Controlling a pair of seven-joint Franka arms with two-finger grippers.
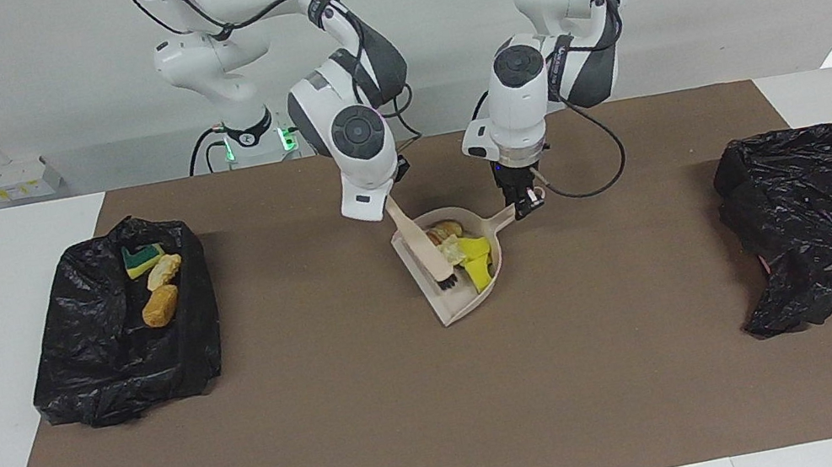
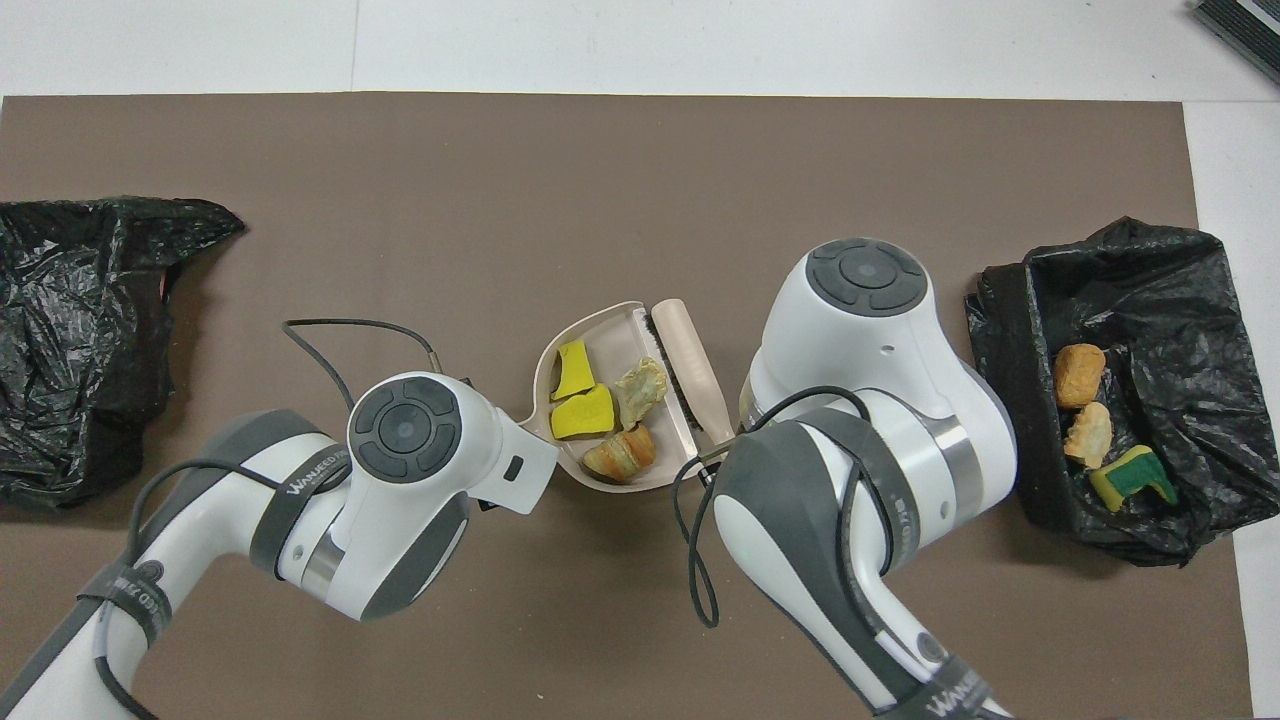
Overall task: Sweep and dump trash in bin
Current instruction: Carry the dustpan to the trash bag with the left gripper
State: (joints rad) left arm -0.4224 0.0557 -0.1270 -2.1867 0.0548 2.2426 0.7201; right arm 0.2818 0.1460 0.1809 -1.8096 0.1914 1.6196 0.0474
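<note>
Facing view: right gripper (image 1: 395, 201) is clamping the beige brush (image 1: 423, 248), bristles pointing away from robots, in the beige plastic dustpan (image 1: 452, 304) whose handle the left gripper (image 1: 523, 200) is gripping.

4 trash pieces (image 2: 600, 405) in dustpan (image 2: 600, 478), brush (image 2: 692, 365) at its mouth, 3 in bin (image 2: 1190, 300)

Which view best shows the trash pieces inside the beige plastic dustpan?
The overhead view: all four trash pieces lie close together in the beige plastic dustpan. In the facing view the brush overlaps them.
</note>
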